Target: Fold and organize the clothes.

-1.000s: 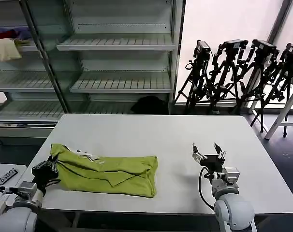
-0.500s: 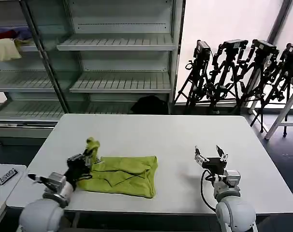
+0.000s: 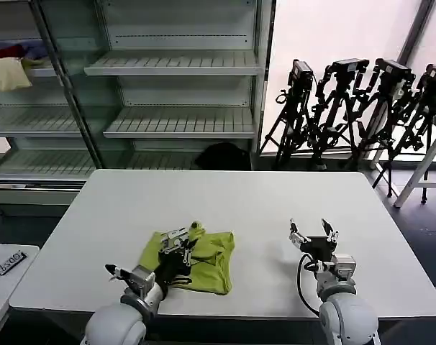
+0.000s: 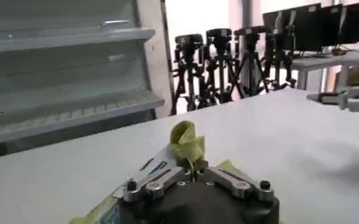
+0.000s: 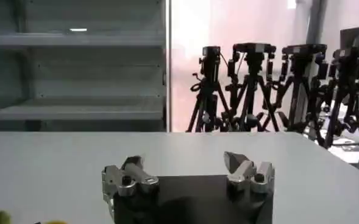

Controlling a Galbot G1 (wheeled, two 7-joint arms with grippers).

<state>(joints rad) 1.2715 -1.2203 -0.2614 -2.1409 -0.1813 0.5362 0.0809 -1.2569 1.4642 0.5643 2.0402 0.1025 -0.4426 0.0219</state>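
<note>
Apart from the number on the small device at the lower left, no text, label, brand or number can be read anywhere here.

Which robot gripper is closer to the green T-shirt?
Left. The left gripper is pinching a fold of the T-shirt, while the right gripper waits open off to its side.

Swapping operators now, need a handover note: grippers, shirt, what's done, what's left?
Left gripper: shut on a pinched edge of the T-shirt, over the shirt's middle, mid-fold.
Right gripper: open, idle above the table, apart from the shirt.
T-shirt: bunched near the table's front edge, left of centre, part folded over itself.
Done: long shape doubled over.
Left: lay the edge down, release, smooth, finish folding.
</note>
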